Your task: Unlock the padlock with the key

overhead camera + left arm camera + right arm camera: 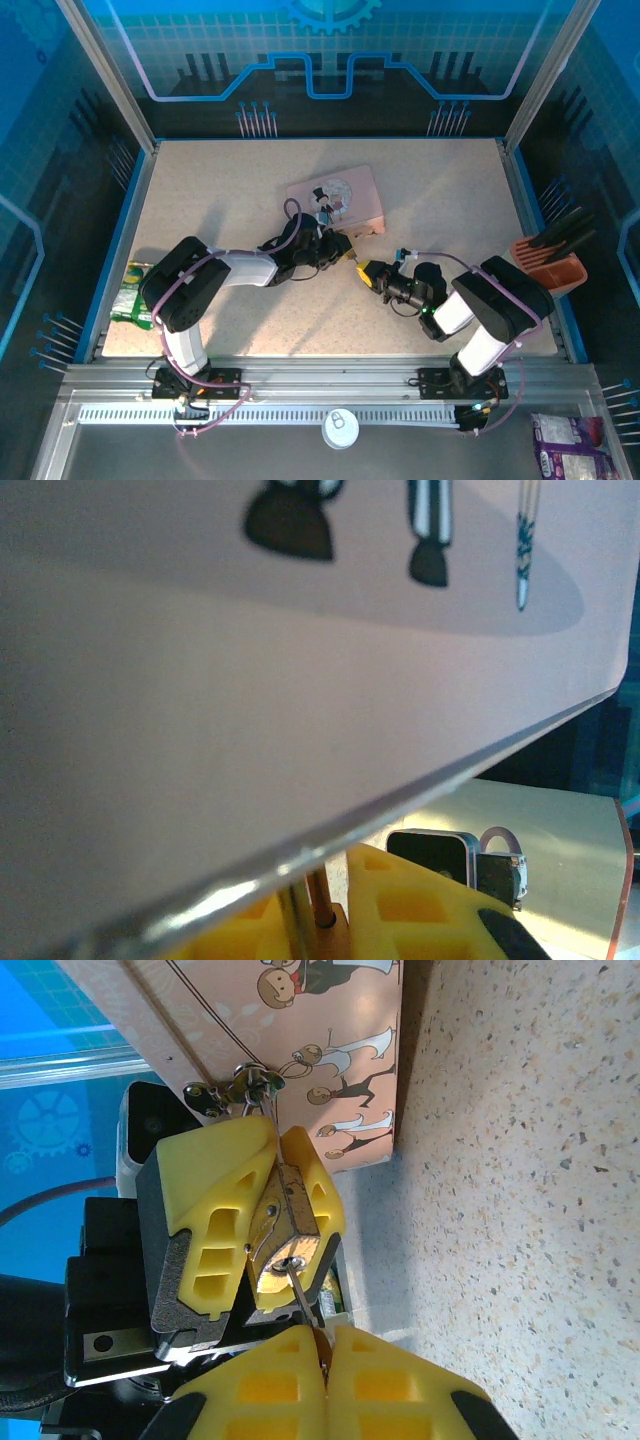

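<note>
L gripper [338, 250], mid-frame in top view, is clamped on the padlock [272, 1245], whose bottom faces down-frame. The key [305, 1298] lies along that axis, tip seems inside the lock. R gripper [325, 1355], bottom centre, pinches it tight.

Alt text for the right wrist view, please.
The right gripper pinches a thin key, its tip at the keyhole of a small brass padlock held by the left gripper. A pink cartoon tin lies behind on the speckled table.
</note>
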